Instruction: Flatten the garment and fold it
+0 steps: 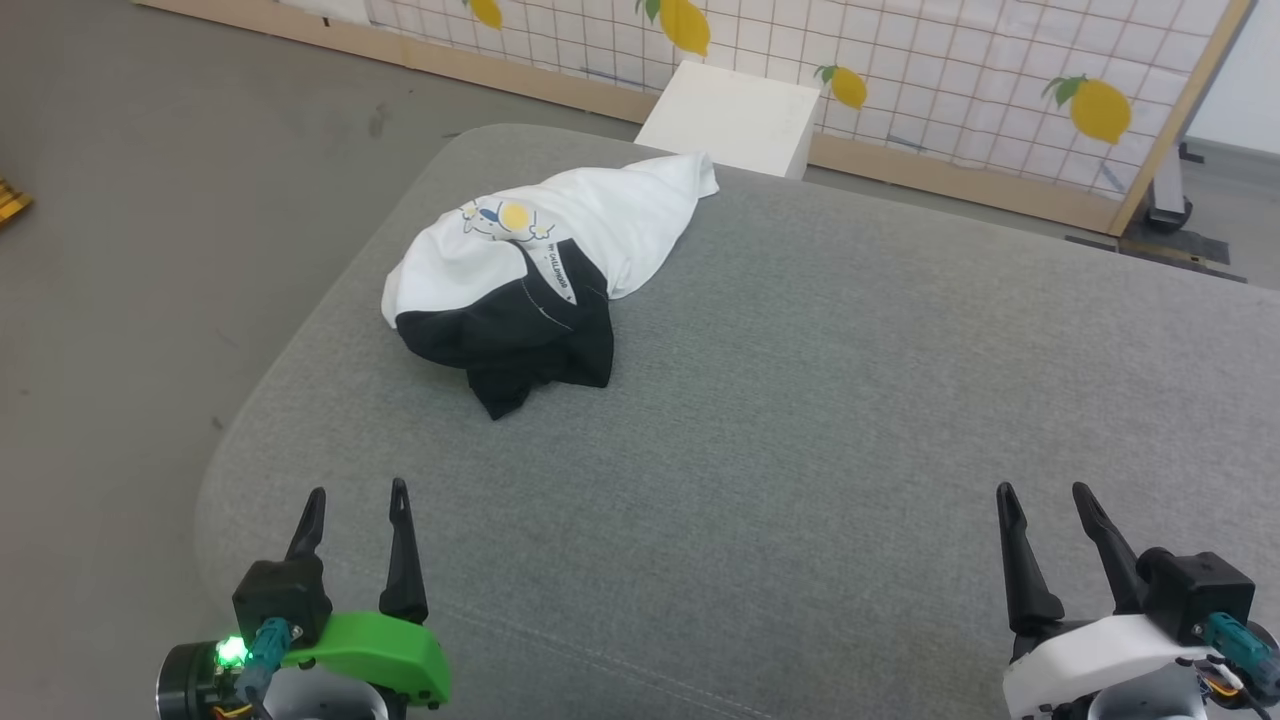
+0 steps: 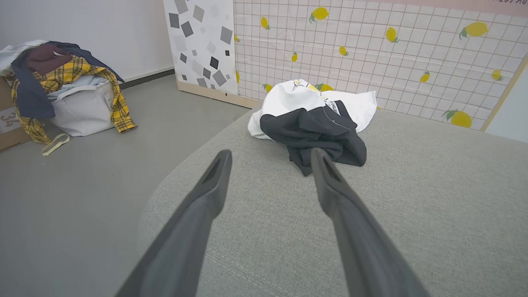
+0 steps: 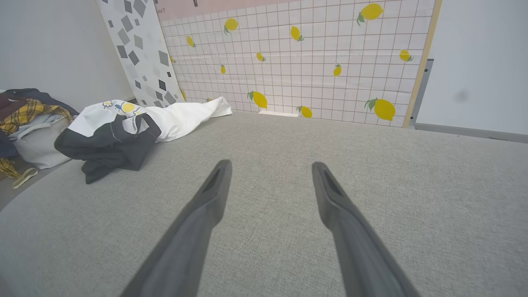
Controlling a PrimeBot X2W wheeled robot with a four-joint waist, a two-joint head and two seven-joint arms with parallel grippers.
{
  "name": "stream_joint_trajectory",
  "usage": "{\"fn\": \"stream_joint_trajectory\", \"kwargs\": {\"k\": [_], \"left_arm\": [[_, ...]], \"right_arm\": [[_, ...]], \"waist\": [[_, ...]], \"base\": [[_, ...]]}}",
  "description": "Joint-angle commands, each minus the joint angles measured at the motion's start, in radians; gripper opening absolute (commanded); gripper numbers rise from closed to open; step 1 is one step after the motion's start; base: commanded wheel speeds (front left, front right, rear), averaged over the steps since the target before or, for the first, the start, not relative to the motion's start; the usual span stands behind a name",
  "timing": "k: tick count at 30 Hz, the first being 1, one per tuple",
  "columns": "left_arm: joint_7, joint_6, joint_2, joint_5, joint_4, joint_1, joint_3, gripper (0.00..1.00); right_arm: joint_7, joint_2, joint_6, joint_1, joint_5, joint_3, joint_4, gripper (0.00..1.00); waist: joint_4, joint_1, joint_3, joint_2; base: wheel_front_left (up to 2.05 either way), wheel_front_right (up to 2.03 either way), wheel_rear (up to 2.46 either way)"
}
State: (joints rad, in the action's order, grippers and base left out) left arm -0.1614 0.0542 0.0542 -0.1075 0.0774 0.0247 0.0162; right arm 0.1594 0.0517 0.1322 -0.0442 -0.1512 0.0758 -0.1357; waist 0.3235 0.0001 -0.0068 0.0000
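Note:
The garment (image 1: 540, 270), a white T-shirt with black sleeves and a small yellow-and-blue print, lies crumpled in a heap on the far left part of the grey padded surface (image 1: 800, 400). It also appears in the left wrist view (image 2: 313, 119) and the right wrist view (image 3: 123, 128). My left gripper (image 1: 358, 492) hovers open over the near left edge, well short of the heap. At the near right my right gripper (image 1: 1045, 490) stands open too, far from the cloth. Nothing is between either pair of fingers.
A white rigid box (image 1: 730, 118) stands on the floor just beyond the surface's far edge, against a lemon-print grid panel (image 1: 960, 70). A pile of clothes on a pale bag (image 2: 62, 95) sits on the grey floor to the left.

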Motion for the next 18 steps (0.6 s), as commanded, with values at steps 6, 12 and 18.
{"fn": "stream_joint_trajectory", "kwargs": {"k": [6, 12, 18], "left_arm": [[-0.022, 0.007, -0.003, -0.01, 0.016, 0.015, 0.008, 1.0], [-0.034, 0.009, -0.003, -0.01, 0.027, 0.017, 0.013, 1.0], [-0.046, 0.01, -0.003, -0.011, 0.037, 0.018, 0.014, 1.0]], "right_arm": [[0.023, -0.001, -0.001, -0.022, -0.007, 0.004, -0.009, 1.0], [0.036, -0.001, -0.001, -0.026, -0.015, 0.007, -0.014, 1.0], [0.048, -0.001, -0.001, -0.029, -0.025, 0.01, -0.023, 1.0]], "waist": [[0.025, -0.0001, -0.001, 0.0], [0.046, -0.0001, -0.002, 0.0], [0.067, -0.0001, -0.001, 0.0]], "base": [[0.0, 0.0, 0.0], [0.0, 0.0, 0.0], [0.0, 0.0, 0.0]]}}
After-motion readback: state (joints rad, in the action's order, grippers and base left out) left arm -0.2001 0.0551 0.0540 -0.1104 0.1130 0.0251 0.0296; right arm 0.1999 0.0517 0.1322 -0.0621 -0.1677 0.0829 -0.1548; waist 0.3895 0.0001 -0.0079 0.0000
